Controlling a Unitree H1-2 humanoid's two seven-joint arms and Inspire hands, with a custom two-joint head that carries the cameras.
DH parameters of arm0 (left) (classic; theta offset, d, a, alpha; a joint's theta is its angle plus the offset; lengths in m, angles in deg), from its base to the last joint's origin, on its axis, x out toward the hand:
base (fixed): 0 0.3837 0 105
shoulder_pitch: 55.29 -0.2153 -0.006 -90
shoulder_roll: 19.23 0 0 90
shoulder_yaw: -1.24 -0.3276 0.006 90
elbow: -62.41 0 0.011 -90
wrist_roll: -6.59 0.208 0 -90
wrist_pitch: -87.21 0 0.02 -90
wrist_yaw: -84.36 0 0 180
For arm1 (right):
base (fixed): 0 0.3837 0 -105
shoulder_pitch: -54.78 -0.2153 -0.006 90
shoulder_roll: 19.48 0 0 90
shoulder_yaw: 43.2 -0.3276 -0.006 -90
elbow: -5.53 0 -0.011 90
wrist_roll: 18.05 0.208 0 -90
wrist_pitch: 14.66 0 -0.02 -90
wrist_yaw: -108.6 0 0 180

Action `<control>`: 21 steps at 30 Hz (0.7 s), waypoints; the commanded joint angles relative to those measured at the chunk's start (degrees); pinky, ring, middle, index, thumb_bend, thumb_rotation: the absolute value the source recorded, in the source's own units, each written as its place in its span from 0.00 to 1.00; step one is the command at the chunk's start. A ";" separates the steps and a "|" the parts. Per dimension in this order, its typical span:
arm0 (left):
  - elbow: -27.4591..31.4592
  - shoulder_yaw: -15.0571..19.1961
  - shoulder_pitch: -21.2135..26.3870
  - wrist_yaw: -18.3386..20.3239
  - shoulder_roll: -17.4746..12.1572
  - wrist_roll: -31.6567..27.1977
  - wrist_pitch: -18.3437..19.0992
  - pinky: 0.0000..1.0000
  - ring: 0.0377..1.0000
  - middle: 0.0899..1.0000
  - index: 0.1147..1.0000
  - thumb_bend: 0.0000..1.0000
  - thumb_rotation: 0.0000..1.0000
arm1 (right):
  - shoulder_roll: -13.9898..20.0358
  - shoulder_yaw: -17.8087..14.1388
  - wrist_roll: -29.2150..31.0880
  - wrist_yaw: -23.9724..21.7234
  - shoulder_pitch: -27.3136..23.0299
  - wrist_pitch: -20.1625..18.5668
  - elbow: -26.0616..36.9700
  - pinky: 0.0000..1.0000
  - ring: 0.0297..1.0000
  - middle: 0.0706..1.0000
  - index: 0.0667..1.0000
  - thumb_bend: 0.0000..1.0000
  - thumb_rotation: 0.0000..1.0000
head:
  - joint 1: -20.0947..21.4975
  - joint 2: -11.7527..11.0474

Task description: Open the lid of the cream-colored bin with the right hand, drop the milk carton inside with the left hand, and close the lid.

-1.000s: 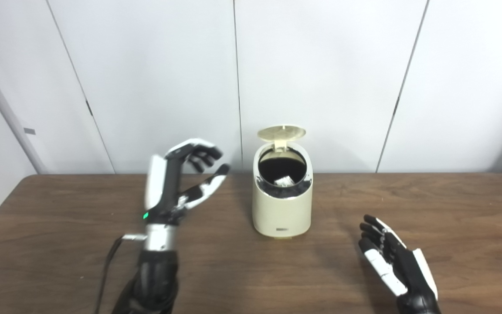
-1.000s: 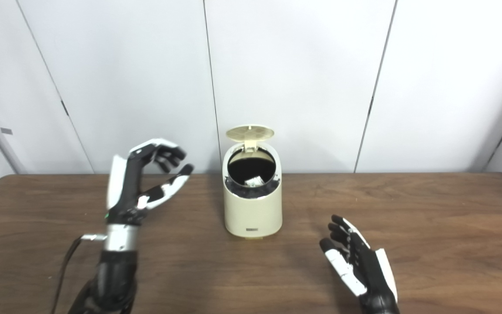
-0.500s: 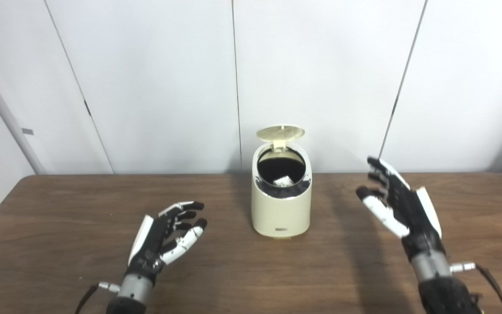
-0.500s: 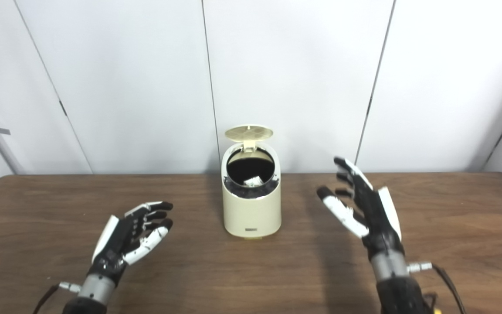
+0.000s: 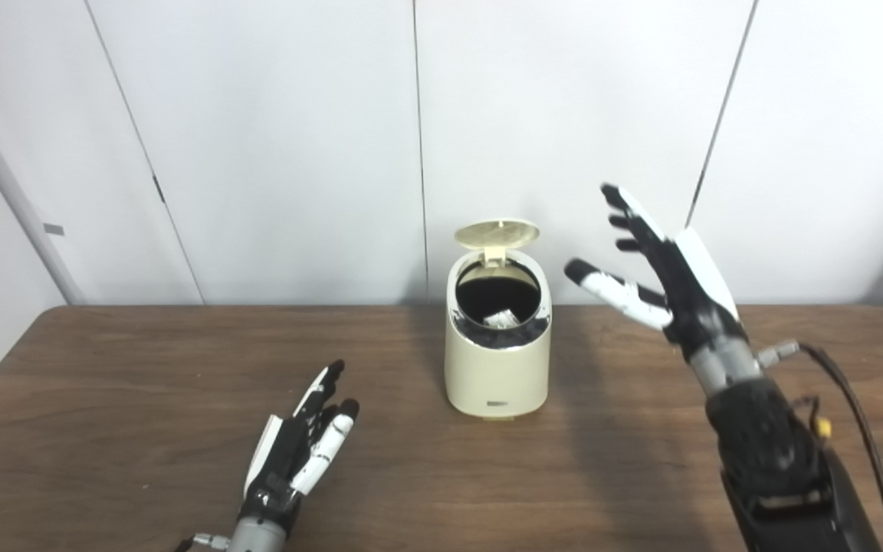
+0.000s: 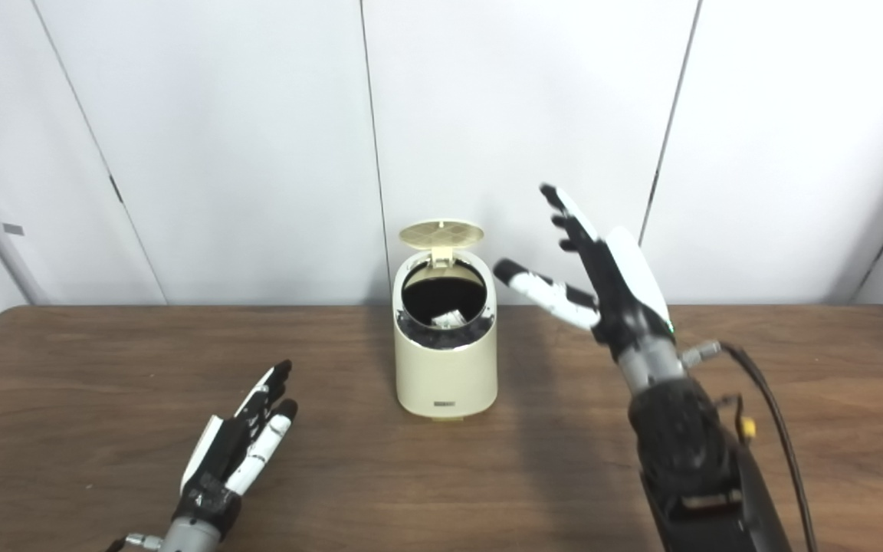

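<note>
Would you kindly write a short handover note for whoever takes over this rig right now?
Left hand: open, empty, low over the table at the front left.
Right hand: open, empty, raised to the right of the bin, fingers spread, touching nothing.
Cream-colored bin: upright at the table's middle back; its lid stands flipped up.
Milk carton: a pale piece inside the dark opening looks like it.
Done: lid opened, carton apparently dropped in.
Left: close the lid, probably with the right hand, which is nearest.
</note>
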State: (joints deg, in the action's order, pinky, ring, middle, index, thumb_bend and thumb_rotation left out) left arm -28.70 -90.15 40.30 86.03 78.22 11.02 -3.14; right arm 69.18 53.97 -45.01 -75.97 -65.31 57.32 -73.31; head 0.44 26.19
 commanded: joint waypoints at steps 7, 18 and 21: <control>-5.10 0.24 -1.14 -1.78 0.96 1.21 -1.92 1.00 1.00 1.00 1.00 0.50 0.77 | 1.38 3.12 -5.18 -3.10 -9.38 -0.68 -2.72 0.83 0.92 0.95 0.93 0.58 0.76 | 0.37 0.15; -5.23 -0.52 -2.17 -0.65 0.18 2.13 -1.57 1.00 1.00 1.00 1.00 0.45 0.75 | 2.27 7.72 -8.02 -8.11 -13.34 -0.05 -4.32 0.81 0.89 0.88 0.86 0.59 0.76 | 0.26 0.47; -4.80 -0.60 -2.45 -0.39 0.27 2.00 -0.98 0.98 1.00 0.99 1.00 0.48 0.82 | 3.30 9.18 -10.57 -8.47 -13.30 1.11 -4.39 0.80 0.87 0.86 0.84 0.58 0.77 | 0.11 0.60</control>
State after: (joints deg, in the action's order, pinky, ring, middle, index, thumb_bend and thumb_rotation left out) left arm -31.28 -90.50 40.17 85.11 78.91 12.69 -5.95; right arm 71.08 63.51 -54.15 -84.85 -75.34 56.60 -78.93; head 0.62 26.72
